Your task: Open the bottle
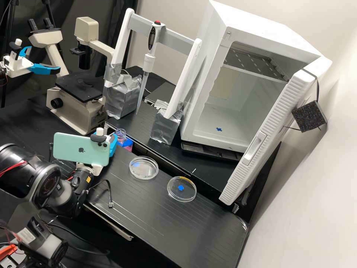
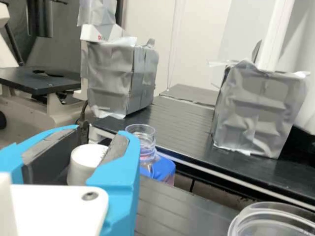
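High view: one bottle [image 1: 121, 134] stands on the far side of the worktop [image 1: 167, 227], just beside my hand [image 1: 112, 141], left of two dishes [image 1: 144, 168]. Wrist view: my hand pinches one white cap [image 2: 85, 161]; the bottle neck is uncovered. Cap likely light, stiff: grip the sides. Bottle likely slippery: steady below the neck; avoid squeezing.

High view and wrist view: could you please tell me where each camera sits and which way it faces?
High view: fixed off the arm, facing forward and down on the bench; the arm shows.
Wrist view: on the arm's wrist, facing over its own blue jaws toward the boxes.
Both show the jaws, bottle, boxes and microscope.
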`<state>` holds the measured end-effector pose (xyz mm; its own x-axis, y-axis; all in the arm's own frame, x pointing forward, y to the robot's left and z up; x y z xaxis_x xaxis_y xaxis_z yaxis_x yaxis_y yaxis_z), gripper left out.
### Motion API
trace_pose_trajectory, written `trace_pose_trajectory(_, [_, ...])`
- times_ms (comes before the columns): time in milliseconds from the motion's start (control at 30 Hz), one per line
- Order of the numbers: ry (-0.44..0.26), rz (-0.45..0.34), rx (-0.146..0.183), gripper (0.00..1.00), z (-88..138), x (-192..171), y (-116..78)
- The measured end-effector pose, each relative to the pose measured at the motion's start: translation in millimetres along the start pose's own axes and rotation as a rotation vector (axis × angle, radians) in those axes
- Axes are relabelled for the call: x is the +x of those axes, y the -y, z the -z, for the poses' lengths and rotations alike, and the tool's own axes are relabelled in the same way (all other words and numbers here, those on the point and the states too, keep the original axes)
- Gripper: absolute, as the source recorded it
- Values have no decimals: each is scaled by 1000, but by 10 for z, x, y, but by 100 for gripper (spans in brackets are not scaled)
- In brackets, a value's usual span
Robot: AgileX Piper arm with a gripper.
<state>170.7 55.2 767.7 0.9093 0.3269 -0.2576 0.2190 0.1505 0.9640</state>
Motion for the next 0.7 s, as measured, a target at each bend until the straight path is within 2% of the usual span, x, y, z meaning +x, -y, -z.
trace_pose_trajectory(67, [-5, 3, -2, 0, -8, 6, 7])
trace_pose_trajectory(100, [-10, 4, -4, 100, -10, 7, 8])
trace_pose_trajectory(333, [-11, 19, -41, 100, -76, -13, -24])
trace_pose_trajectory(700, [-60, 23, -27, 100, -94, -231, -244])
